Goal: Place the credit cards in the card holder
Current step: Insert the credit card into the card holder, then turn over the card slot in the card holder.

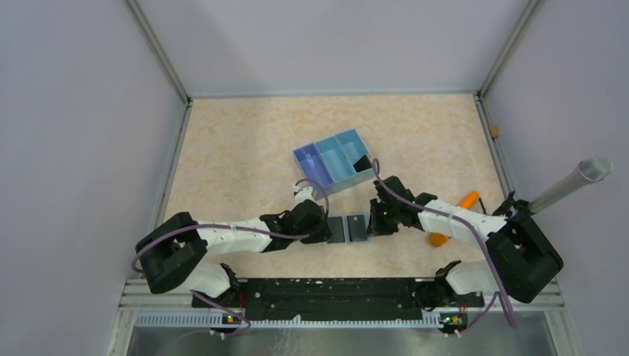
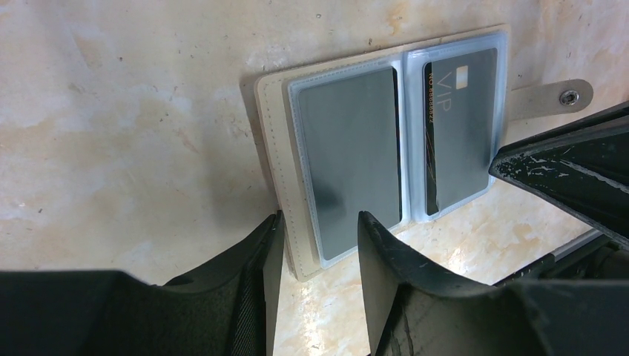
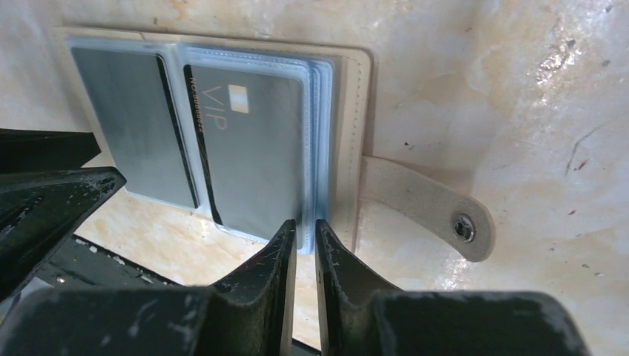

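Left gripper [image 2: 319, 219] astride card holder [image 2: 343, 156] edge, right gripper [image 3: 305, 225] pinching it

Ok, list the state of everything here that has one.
card holder: open, flat on the table.
snap strap: unfastened, lying flat.
VIP card: inside the clear sleeves.
plain card: sleeved on the other page.
left gripper: open, straddling the holder's edge.
right gripper: nearly shut, apparently pinching the sleeves' edge.
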You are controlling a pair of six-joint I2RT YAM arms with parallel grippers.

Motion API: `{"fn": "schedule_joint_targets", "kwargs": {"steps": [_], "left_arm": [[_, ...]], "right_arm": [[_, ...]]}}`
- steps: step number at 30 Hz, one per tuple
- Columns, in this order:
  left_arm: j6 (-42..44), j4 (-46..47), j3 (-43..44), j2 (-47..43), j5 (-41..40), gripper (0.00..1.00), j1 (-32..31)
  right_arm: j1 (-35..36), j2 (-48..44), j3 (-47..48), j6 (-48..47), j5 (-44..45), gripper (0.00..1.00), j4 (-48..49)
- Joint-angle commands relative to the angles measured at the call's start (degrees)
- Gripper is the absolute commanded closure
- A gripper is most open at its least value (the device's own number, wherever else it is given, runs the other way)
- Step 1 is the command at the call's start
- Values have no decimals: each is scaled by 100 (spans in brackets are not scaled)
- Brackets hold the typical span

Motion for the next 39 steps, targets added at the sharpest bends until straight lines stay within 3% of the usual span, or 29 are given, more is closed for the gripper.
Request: {"fn": "schedule_joint_targets", "kwargs": {"steps": [1,20,28,39], "left_arm": [[70,-173,3,132,54,55,4],[52,-148,-13,163,71,55,4],[52,-124,-33,162,89,55,4],[35,-124,-65,110,69,55,4]], "right_arm": [[87,32,127,94,176,85,-55],[131,91,0,163,-256,90,353],[131,337,-27,190,43,89,266],[131,359,-294,494,-629,85,1132]]}}
